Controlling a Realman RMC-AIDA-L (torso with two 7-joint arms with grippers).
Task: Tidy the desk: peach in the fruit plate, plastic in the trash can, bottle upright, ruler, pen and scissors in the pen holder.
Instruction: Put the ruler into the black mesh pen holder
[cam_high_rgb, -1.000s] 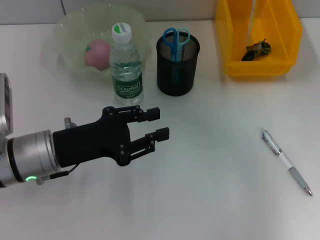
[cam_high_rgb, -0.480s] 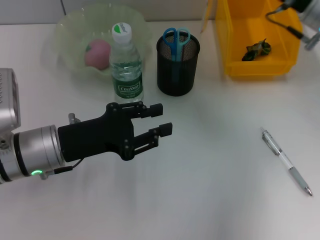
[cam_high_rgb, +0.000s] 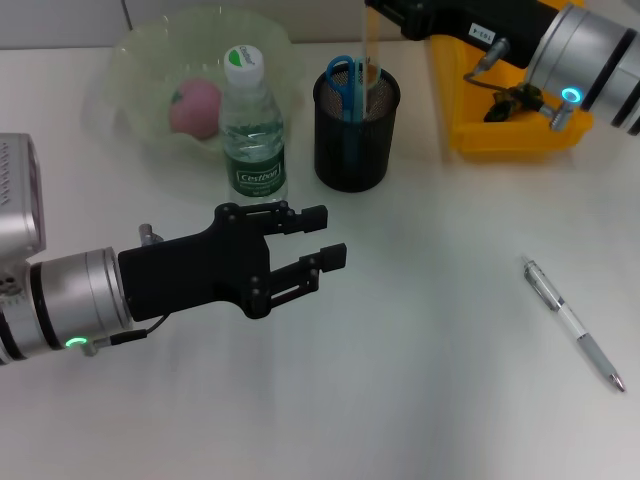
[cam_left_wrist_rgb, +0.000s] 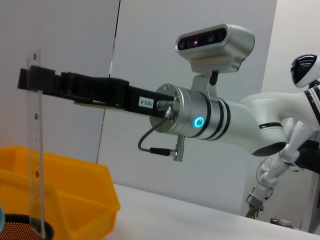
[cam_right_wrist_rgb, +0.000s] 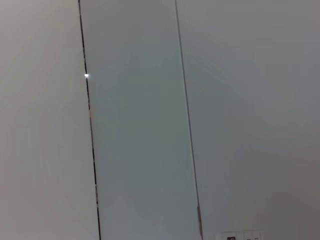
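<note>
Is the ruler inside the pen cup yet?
Partly in: the ruler stands upright, lower end inside the pen cup, top held by the right hand.

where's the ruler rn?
Head view: the ruler hangs upright from the right gripper at the far side of the desk, its lower end inside the pen holder beside the scissors.

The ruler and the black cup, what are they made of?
The ruler looks like clear, glossy plastic: the wall shows through it and fine marks run along it. The right gripper holds its top, its lower end inside the pen holder. That cup looks like matte black wire mesh, probably metal: it is full of tiny holes.
</note>
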